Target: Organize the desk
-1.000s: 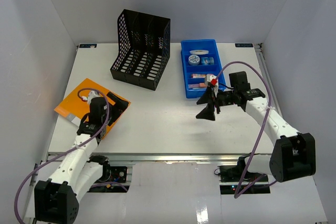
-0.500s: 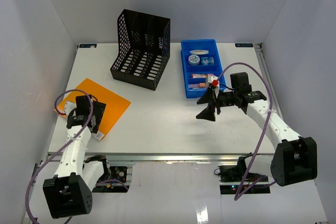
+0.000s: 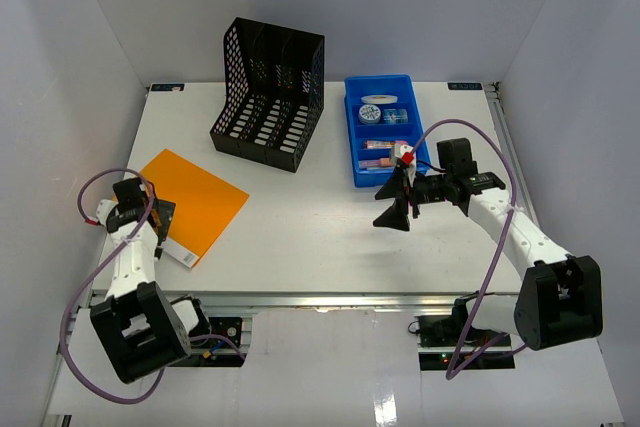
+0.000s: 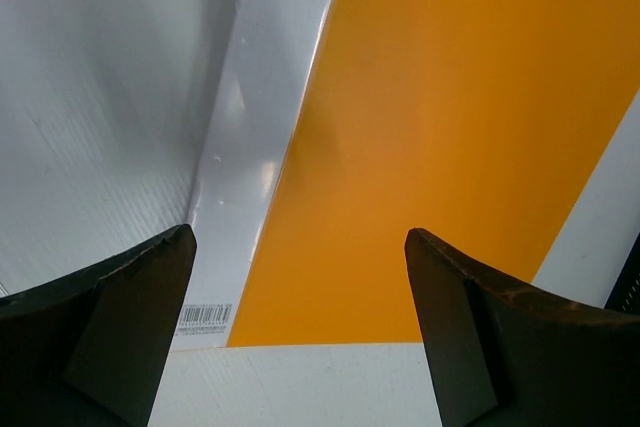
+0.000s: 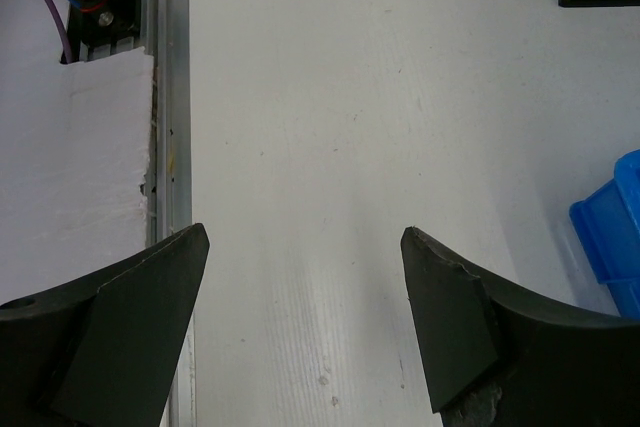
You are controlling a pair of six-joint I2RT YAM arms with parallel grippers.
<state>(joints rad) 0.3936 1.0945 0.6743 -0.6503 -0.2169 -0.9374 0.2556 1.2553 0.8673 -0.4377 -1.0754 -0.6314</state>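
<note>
Once swung back toward the left edge of the large white rectangular desk point(image 3: 300, 232), treat the left gripper point(image 4: 298, 235) as clear of the flat orange paper folder point(image 3: 197, 200): over its middle a second ago, now above its near corner. Jaws apart and empty, orange sheet spread ahead between the fingertips, its white barcoded strip beside one finger. Expect an edge grasp next. Note no shift at the right gripper point(image 5: 305, 232): jaws apart, empty, bare desk directly below, blue plastic compartment tray point(image 3: 352, 147) just to one side. Count the folder as flat on the desk, not yet in the black mesh file rack point(image 3: 268, 97).
</note>
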